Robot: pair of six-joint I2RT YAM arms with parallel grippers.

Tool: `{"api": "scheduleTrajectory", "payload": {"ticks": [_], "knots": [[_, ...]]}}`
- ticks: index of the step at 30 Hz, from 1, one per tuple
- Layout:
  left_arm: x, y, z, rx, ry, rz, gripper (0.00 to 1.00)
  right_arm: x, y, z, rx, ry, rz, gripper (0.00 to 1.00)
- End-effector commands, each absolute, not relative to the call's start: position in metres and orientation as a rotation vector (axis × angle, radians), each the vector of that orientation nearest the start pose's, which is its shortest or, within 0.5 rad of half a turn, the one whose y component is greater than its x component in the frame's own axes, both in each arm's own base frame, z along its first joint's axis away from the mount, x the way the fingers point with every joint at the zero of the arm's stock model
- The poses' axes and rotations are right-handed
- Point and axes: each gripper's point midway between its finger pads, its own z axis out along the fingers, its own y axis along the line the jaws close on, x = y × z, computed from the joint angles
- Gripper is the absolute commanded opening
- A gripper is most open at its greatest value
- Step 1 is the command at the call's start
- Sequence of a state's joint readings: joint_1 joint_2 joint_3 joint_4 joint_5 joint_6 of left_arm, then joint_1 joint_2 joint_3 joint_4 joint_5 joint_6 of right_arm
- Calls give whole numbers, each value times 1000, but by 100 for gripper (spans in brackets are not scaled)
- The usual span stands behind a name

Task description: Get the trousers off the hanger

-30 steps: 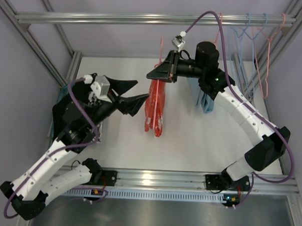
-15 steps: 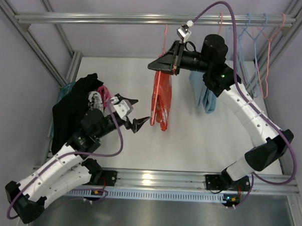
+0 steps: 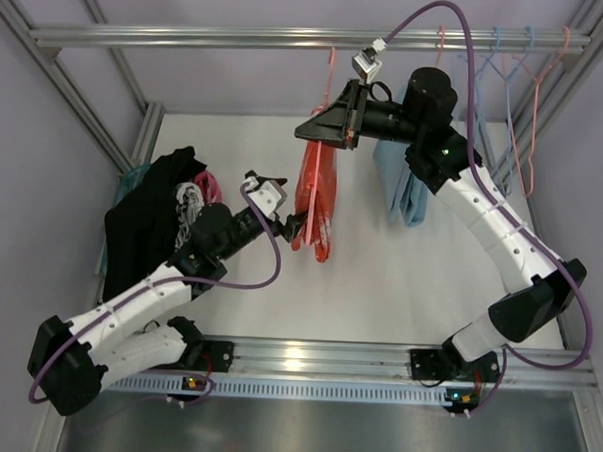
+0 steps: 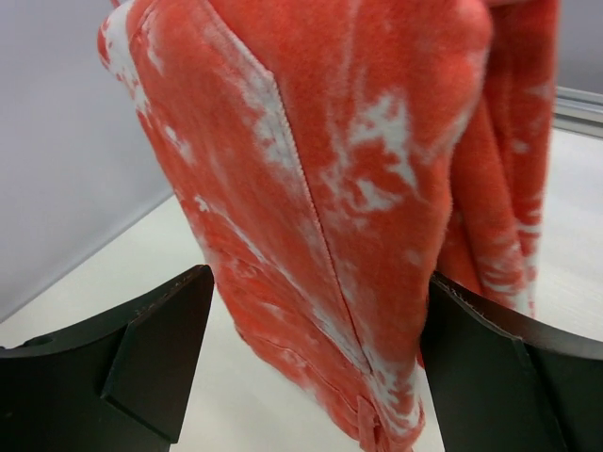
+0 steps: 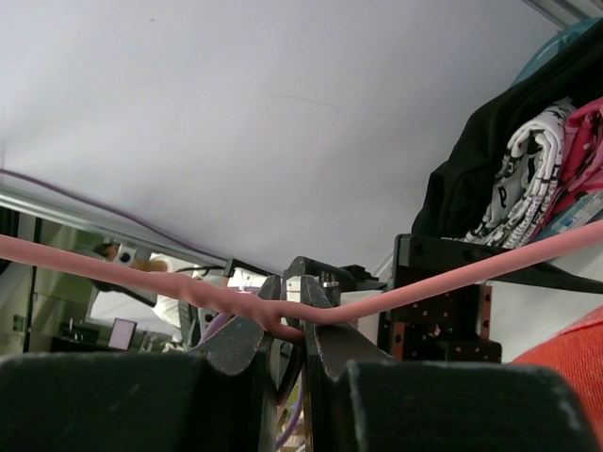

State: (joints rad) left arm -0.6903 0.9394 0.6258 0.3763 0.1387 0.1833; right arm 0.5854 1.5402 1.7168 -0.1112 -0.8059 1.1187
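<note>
Hanging doubled over a pink hanger (image 5: 452, 277), the orange-red trousers (image 3: 314, 202) with white blotches dangle above the middle of the white table (image 3: 399, 290). The right gripper (image 5: 290, 325) has its jaws pressed together on the twisted neck of the hanger's wire. The left gripper (image 4: 318, 320) is spread wide, with one finger (image 4: 141, 358) on each side of the lower part of the cloth and no visible clamping.

The step in hand appears to be the grab: closing on the trousers so they can be drawn off the bar. Doing it well likely means taking both folded layers deep between the pads rather than nipping an edge. The pull should then go sideways off the bar, toward the pile of clothes (image 3: 157, 215) at the table's left, while the right arm keeps the hanger level. A tug straight down could tilt the hanger or drag its wire out of the right grip. A pale blue garment (image 3: 411, 196) hangs beside the right arm, apart from the trousers.
</note>
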Motion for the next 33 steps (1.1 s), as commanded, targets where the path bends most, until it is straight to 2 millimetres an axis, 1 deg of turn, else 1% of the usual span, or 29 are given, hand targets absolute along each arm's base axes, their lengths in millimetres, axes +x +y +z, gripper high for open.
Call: {"api": "scheduleTrajectory", "payload": {"ticks": [1, 5, 8, 10, 11, 13, 14, 15, 16, 17, 19, 20, 22, 23, 25, 26, 29, 30, 31, 32, 33], "knots": [[289, -243, 319, 644, 1222, -449, 90, 223, 333, 550, -485, 1528, 1892, 0], [298, -249, 318, 624, 1222, -453, 91, 220, 333, 550, -490, 1525, 1900, 0], [301, -253, 330, 590, 1199, -481, 94, 218, 333, 549, -491, 1527, 1907, 0], [302, -258, 334, 568, 1205, -527, 98, 218, 333, 548, -491, 1530, 1906, 0], [303, -259, 342, 547, 1199, -545, 99, 218, 333, 548, -491, 1530, 1906, 0], [305, -262, 345, 510, 1216, -585, 99, 218, 333, 549, -490, 1529, 1907, 0], [305, -264, 349, 494, 1215, -596, 99, 217, 333, 550, -493, 1525, 1909, 0], [307, -265, 352, 480, 1212, -596, 99, 217, 333, 550, -494, 1526, 1910, 0], [310, -267, 349, 478, 1221, -594, 99, 216, 333, 551, -496, 1522, 1913, 0], [315, -263, 354, 436, 1224, -570, 99, 215, 333, 552, -500, 1518, 1915, 0], [321, -263, 352, 419, 1230, -559, 99, 213, 334, 553, -507, 1514, 1920, 0], [324, -261, 355, 409, 1227, -541, 98, 212, 334, 553, -512, 1512, 1923, 0], [330, -263, 352, 409, 1237, -517, 93, 209, 335, 554, -523, 1507, 1930, 0], [332, -262, 355, 405, 1234, -501, 85, 207, 334, 558, -531, 1497, 1934, 0], [339, -261, 353, 395, 1244, -471, 78, 206, 335, 560, -543, 1490, 1937, 0], [340, -261, 355, 400, 1237, -461, 71, 204, 334, 565, -551, 1475, 1936, 0], [341, -262, 359, 411, 1226, -452, 57, 201, 333, 568, -564, 1467, 1935, 0], [341, -261, 359, 408, 1225, -447, 47, 200, 332, 568, -565, 1467, 1932, 0], [341, -259, 361, 407, 1221, -442, 41, 200, 332, 567, -566, 1470, 1928, 0], [341, -257, 361, 403, 1222, -428, 28, 200, 331, 564, -564, 1476, 1914, 0], [340, -256, 363, 403, 1217, -425, 27, 200, 330, 563, -564, 1479, 1908, 0]]}}
